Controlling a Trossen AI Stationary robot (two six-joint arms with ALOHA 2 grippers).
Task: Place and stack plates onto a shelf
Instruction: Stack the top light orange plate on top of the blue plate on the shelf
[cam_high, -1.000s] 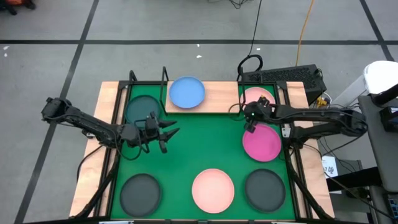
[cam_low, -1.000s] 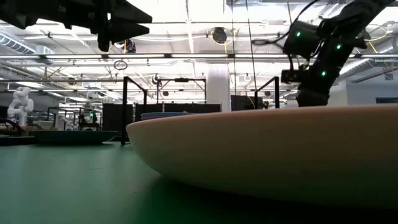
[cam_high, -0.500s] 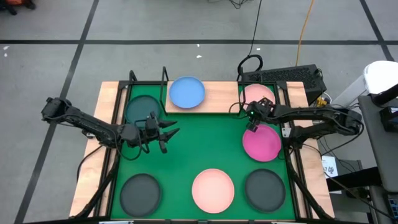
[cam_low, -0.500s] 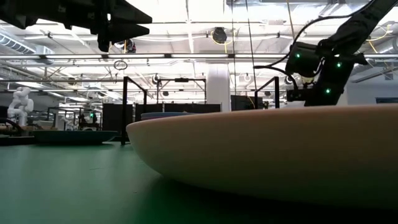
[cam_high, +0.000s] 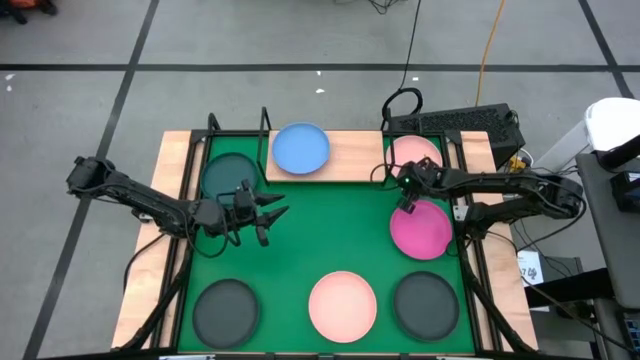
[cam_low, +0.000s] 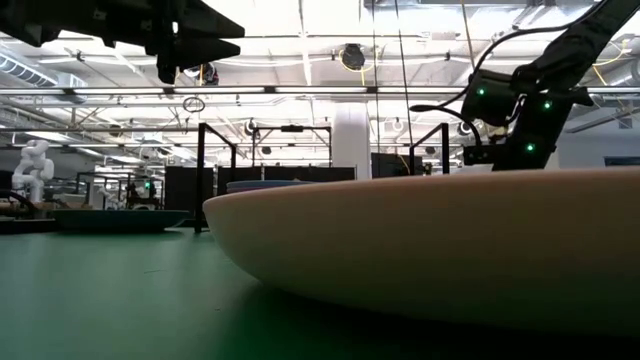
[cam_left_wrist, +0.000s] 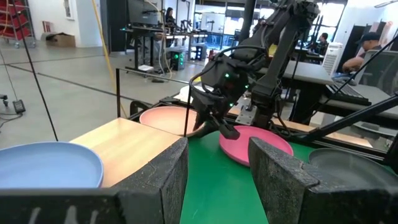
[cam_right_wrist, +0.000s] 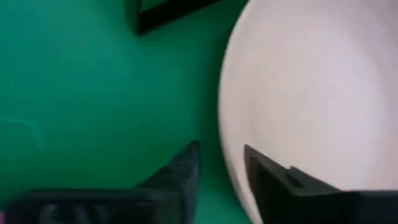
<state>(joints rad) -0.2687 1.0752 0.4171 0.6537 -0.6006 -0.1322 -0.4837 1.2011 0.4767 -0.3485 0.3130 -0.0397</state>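
Observation:
My right gripper (cam_high: 406, 203) is open and points down at the near rim of a light pink plate (cam_high: 415, 153), which lies on the green mat just right of the wooden shelf (cam_high: 355, 160). In the right wrist view the gripper (cam_right_wrist: 221, 147) has one finger over the green mat and one over the plate (cam_right_wrist: 311, 93), the rim between them. A magenta plate (cam_high: 421, 230) lies just nearer on the mat. A blue plate (cam_high: 300, 148) rests on the shelf's left part. My left gripper (cam_high: 275, 212) waits open above the mat beside a dark teal plate (cam_high: 228, 175).
Along the mat's near edge lie a dark grey plate (cam_high: 225, 309), a light pink plate (cam_high: 342, 303) and another dark grey plate (cam_high: 425, 303). Black rods (cam_high: 265, 125) rise at the shelf's ends. A dark box with cables (cam_high: 460, 122) sits behind the shelf.
My right gripper has tipped and come down a little toward the near rim of the light pink plate on the mat right of the shelf. The plates and my left arm have kept still.

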